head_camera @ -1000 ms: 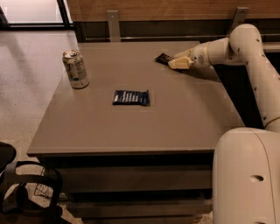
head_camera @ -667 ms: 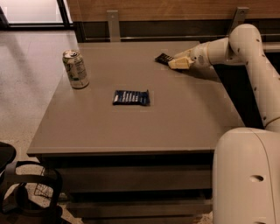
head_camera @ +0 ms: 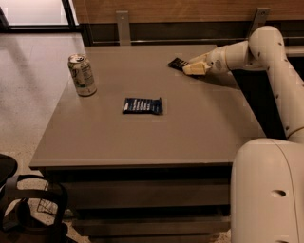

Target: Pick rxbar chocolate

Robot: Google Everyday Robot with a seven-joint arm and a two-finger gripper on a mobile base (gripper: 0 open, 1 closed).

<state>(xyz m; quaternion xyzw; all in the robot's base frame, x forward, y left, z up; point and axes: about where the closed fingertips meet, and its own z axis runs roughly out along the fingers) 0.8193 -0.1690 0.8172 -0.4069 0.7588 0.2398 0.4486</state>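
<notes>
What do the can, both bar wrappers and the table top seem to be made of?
Table: matte grey, perhaps laminate; unsure. Can: likely thin metal, shiny rim, printed sides. Blue bar and rxbar chocolate, at the gripper near the far edge: probably printed plastic film, thin and flat.

The gripper [head_camera: 193, 69] sits low at the upper right of the table [head_camera: 95, 142], at the near end of the rxbar chocolate [head_camera: 176, 62], seemingly touching it. Just behind the bar, the table's far edge and the wall [head_camera: 190, 9] block any approach from the top of the frame. The arm [head_camera: 266, 52] fills the right side. A can [head_camera: 82, 75] stands at upper left, well apart. A dark blue bar [head_camera: 142, 106] lies flat at centre. Open tabletop runs between these and the gripper.
</notes>
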